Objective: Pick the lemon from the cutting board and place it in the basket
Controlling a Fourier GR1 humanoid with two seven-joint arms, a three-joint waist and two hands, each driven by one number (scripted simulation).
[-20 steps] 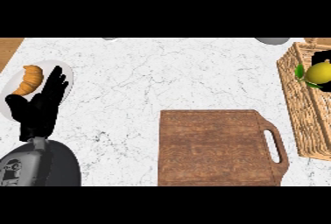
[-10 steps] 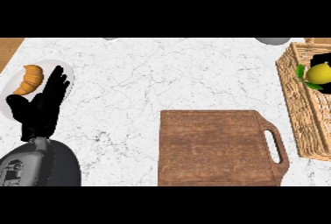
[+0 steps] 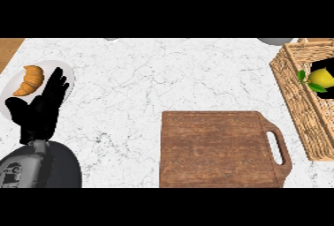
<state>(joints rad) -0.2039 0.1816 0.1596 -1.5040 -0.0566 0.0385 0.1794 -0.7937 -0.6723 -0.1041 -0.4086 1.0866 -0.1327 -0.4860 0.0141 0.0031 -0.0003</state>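
The yellow lemon [image 3: 320, 78], with green leaves at its side, is held over the wicker basket [image 3: 295, 99] at the right edge of the head view. Black parts of my right hand [image 3: 326, 65] show above and below the lemon, curled round it; the rest of that hand and its arm are cut off by the frame. The wooden cutting board [image 3: 215, 150] lies in the lower middle with nothing on it. Far to the left my left hand [image 3: 40, 110] rests open, fingers pointing up, away from the board and basket.
A white plate [image 3: 65, 73] with a croissant [image 3: 29, 79] lies at the far left, under my left fingertips. A grey round object [image 3: 274, 40] shows at the top right, just behind the basket. White marble counter lies between plate and board.
The lemon and the right hand have shifted a little lower over the basket. The left hand has not moved.
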